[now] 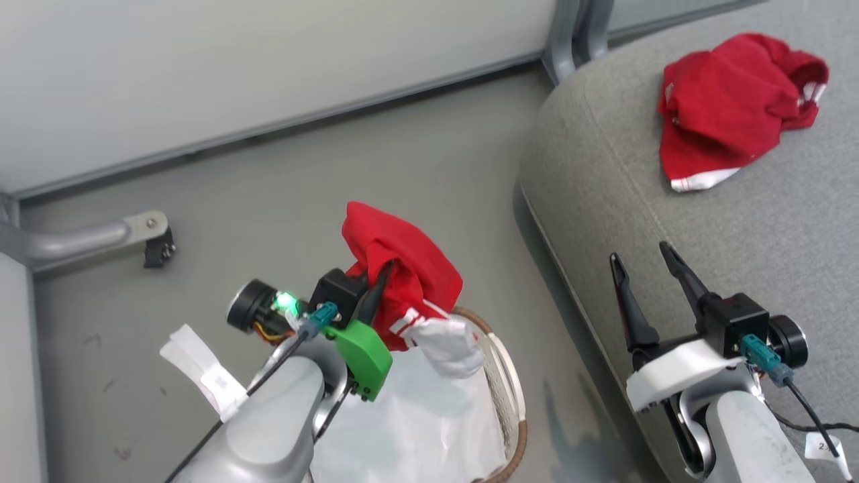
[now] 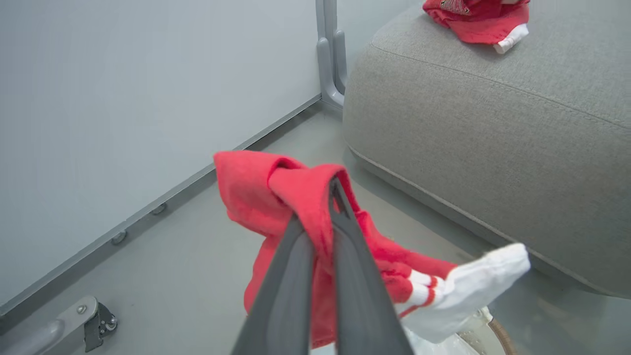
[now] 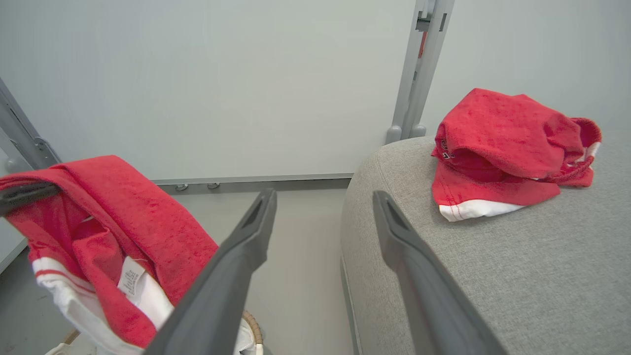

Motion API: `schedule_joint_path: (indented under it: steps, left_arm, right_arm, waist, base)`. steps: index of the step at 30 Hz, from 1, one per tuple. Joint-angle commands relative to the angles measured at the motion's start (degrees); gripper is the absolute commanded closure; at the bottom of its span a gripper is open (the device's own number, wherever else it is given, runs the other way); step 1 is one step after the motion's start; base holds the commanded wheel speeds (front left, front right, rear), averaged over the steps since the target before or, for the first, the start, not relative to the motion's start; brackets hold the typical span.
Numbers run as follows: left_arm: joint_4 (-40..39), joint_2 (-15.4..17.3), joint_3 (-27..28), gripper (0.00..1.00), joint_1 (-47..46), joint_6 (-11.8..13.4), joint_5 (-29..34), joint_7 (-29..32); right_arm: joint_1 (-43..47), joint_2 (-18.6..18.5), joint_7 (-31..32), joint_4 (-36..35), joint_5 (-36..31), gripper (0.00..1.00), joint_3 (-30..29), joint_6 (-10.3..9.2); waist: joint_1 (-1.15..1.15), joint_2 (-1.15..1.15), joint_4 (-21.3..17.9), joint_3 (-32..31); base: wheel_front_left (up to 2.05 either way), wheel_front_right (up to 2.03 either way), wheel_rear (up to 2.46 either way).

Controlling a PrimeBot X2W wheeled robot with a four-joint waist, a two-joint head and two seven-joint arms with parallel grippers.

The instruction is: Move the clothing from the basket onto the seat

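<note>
1. Your left gripper (image 2: 323, 217) is clamped on one red garment (image 1: 402, 261) above the basket, and the folds bury its fingertips.
2. Your left forearm hides much of the basket (image 1: 511, 396), which the frame's bottom edge cuts off; its white lining (image 1: 416, 429) shows. You cannot tell whether the white flap (image 1: 446, 345) hanging from the garment is trim or lining.
3. Your right gripper (image 1: 639, 253) is empty, fingers apart, over the near corner of the seat (image 1: 704, 221).
4. A second red garment (image 1: 725, 100) lies crumpled farther back on the seat: two garments, one basket.
5. Farthest off, a grey post (image 1: 577, 33) stands at the wall.
</note>
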Motion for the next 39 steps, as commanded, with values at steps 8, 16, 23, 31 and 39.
schedule_joint_path:
  steps: [8, 16, 23, 31, 39]
  left_arm:
    - [-8.54, 3.98, -2.30, 1.00, -5.90, -0.43, 0.66, 3.81]
    - [-16.85, 7.90, -3.60, 1.00, -12.75, -0.57, -0.14, 9.77]
    - [-21.23, 9.22, -4.57, 1.00, -16.37, -0.61, -1.98, 12.93]
    - [-24.23, 9.26, -7.54, 1.00, -18.11, -0.62, -3.45, 14.52]
    - [-27.25, 8.57, -10.33, 1.00, -17.51, -0.62, -4.66, 15.09]
  right_arm:
    - [3.84, -0.22, -0.01, 0.56, -1.21, 0.00, 0.77, -0.06]
    - [2.86, -0.21, -0.01, 0.03, -1.15, 0.00, 4.25, -0.06]
    - [1.56, -0.22, -0.01, -1.24, 0.01, 0.00, 10.00, -0.06]
    - [-0.55, -0.23, -0.01, -3.56, 1.18, 0.00, 16.02, -0.06]
    - [-5.33, -0.23, -0.01, -1.99, -0.24, 0.00, 17.29, -0.06]
  waist:
    - [0.00, 0.00, 1.64, -11.01]
    - [0.00, 0.00, 1.52, -12.25]
    - [0.00, 0.00, 1.58, -12.91]
    - [0.00, 0.00, 2.38, -13.71]
    - [0.00, 0.00, 4.31, -14.17]
  base:
    - [0.00, 0.00, 0.00]
    - [0.00, 0.00, 0.00]
    - [0.00, 0.00, 0.00]
    - [0.00, 0.00, 0.00]
    - [0.00, 0.00, 0.00]
